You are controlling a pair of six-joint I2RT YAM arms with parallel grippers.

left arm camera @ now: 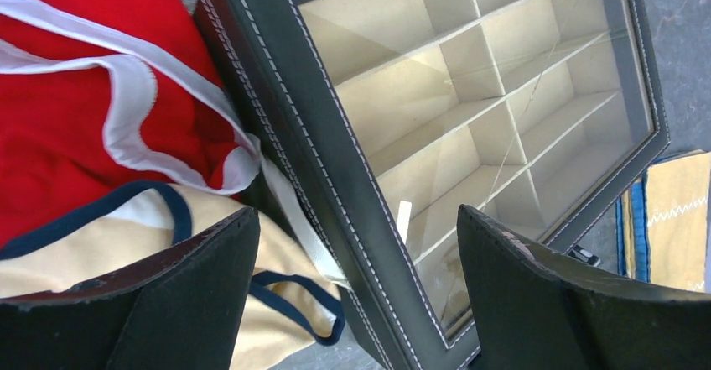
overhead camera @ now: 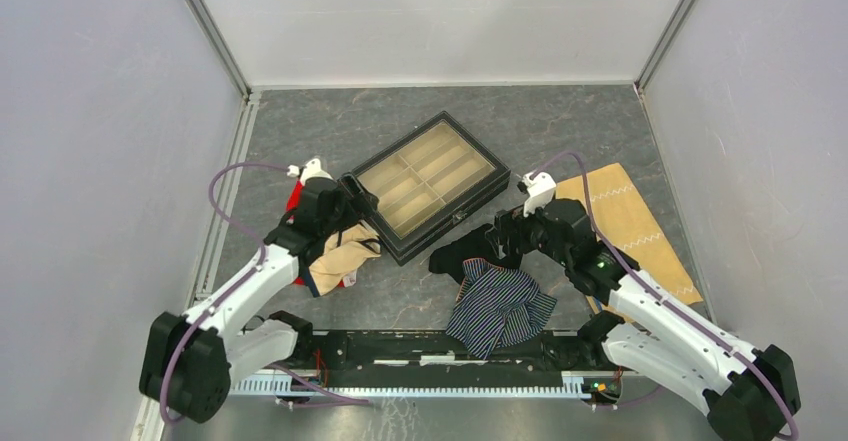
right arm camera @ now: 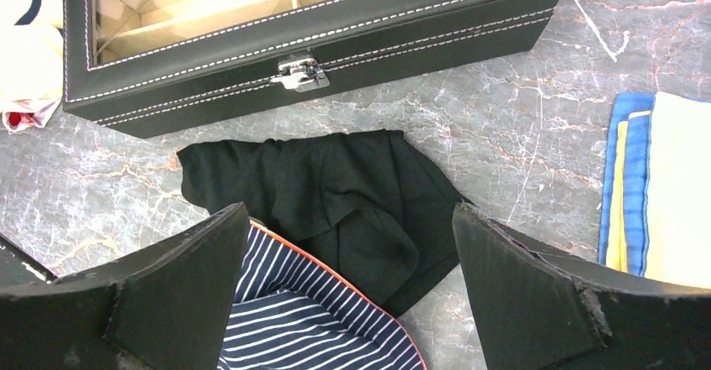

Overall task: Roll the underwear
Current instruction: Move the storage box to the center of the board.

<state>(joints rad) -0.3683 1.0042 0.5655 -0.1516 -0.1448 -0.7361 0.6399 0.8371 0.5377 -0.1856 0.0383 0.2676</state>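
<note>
The navy striped underwear (overhead camera: pixel 500 306) lies crumpled near the front middle; its orange-edged part shows in the right wrist view (right arm camera: pixel 310 328). The plain black underwear (overhead camera: pixel 462 254) lies flat just beyond it, in front of the box, and fills the middle of the right wrist view (right arm camera: pixel 335 194). My right gripper (overhead camera: pixel 497 233) is open and empty, hovering above both pieces (right arm camera: pixel 352 252). My left gripper (overhead camera: pixel 355 196) is open and empty, over the box's left corner and a pile of cloth (left arm camera: pixel 356 252).
A black leather box (overhead camera: pixel 425 183) with a glass lid and tan compartments stands at the centre, its clasp (right arm camera: pixel 298 74) facing the black underwear. Red (left arm camera: pixel 67 93) and cream navy-trimmed (left arm camera: pixel 251 303) garments lie left of it. A tan zigzag-stitched cloth (overhead camera: pixel 625 221) lies at the right.
</note>
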